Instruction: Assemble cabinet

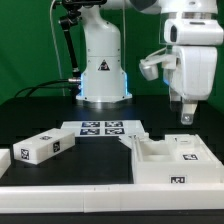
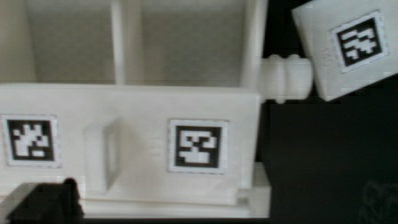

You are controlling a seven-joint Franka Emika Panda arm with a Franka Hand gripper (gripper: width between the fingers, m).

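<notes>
Gripper point(image 1: 185, 117) jaws apart, gripping nothing, hovering just above cabinet body point(image 1: 165, 165) on exterior view's right of table point(image 1: 30, 110). Loose cabinet block point(image 1: 40, 148) lies well apart, exterior view's left.

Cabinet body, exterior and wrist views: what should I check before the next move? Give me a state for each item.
1. Tool open: ok. In the wrist view its fingers stand wide apart.
2. Tool empty: ok. Nothing is clamped between the fingers.
3. Tool clear of the cabinet body: ok. The exterior view shows a gap, with the tool hanging above it.
4. Loose block reachable: ok. It lies apart from the body, toward the exterior view's left.
5. Tagged panel joined to the body: cannot tell. The wrist view shows it tilted beside the body, and the joint is unclear.
</notes>
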